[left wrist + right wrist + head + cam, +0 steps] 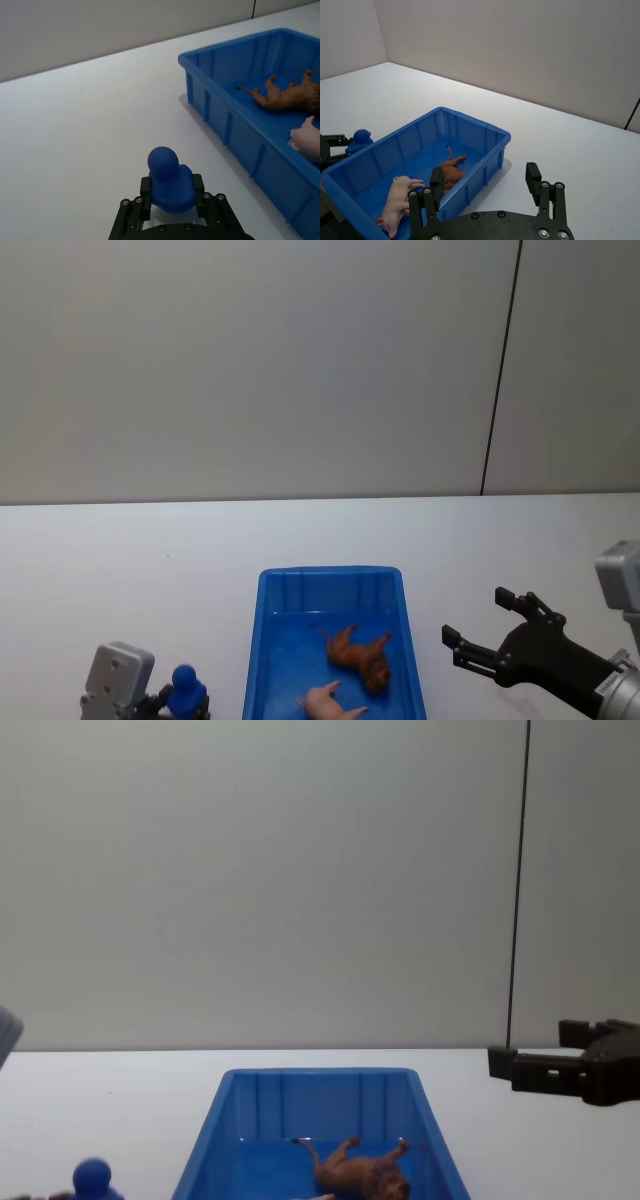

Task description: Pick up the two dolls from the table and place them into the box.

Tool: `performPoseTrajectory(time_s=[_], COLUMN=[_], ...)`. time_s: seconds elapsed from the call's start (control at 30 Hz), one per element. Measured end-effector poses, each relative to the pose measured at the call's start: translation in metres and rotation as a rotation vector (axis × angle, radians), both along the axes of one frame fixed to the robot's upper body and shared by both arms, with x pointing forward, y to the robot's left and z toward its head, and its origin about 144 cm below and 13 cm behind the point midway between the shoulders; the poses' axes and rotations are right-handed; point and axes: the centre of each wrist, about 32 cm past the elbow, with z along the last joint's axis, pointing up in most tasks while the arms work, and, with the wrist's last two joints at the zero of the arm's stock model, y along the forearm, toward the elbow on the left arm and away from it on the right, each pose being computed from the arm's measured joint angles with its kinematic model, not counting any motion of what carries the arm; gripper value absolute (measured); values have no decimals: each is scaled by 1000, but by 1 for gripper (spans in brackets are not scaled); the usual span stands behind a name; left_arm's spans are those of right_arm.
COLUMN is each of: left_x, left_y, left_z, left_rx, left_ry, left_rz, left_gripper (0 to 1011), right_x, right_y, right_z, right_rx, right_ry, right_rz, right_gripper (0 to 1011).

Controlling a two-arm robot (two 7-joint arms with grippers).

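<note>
Two animals are in the box already: lion on its side mid-floor, legs toward the far wall, pig nearer the robot, just beside it. Whether they touch I can't say; close either way. Nothing else in the bin. The placing part of the task isn't done yet, though.

Right gripper hangs over bare table to the right of the box, fingers spread wide, nothing between them. Right wrist view confirms it: fingers apart, box seen past them with lion and pig inside. Reads as post-release, arm clear of the rim so it won't knock the wall.

Left gripper sits low on the table left of the box, clamped on a small blue figure. Head view puts that blue thing well outside the box wall. It's one of the two dolls, so my guess is it's held to be carried to the box. Next: it goes in the bin.

Chest view: lion low against the box's floor, right gripper at rim height or above, off to the side.
</note>
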Motion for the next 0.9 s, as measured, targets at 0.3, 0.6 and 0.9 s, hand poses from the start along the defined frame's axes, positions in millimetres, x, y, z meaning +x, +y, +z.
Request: performPoseTrajectory(time_s=[0.3,0.6,0.9], left_x=[8,21,35], left_y=[-4,-19,-43], left_z=[20,42,54], left_rx=[13,13,-9], left_ry=[-95,-202,-259], left_rz=[-11,-63,-164], left_gripper=[434,378,388], right_x=[0,0,0], right_y=[0,0,0], right_z=[0,0,0], right_rx=[0,0,0], right_ry=[0,0,0], right_rz=[0,0,0], right_gripper=[1001,1001,1001])
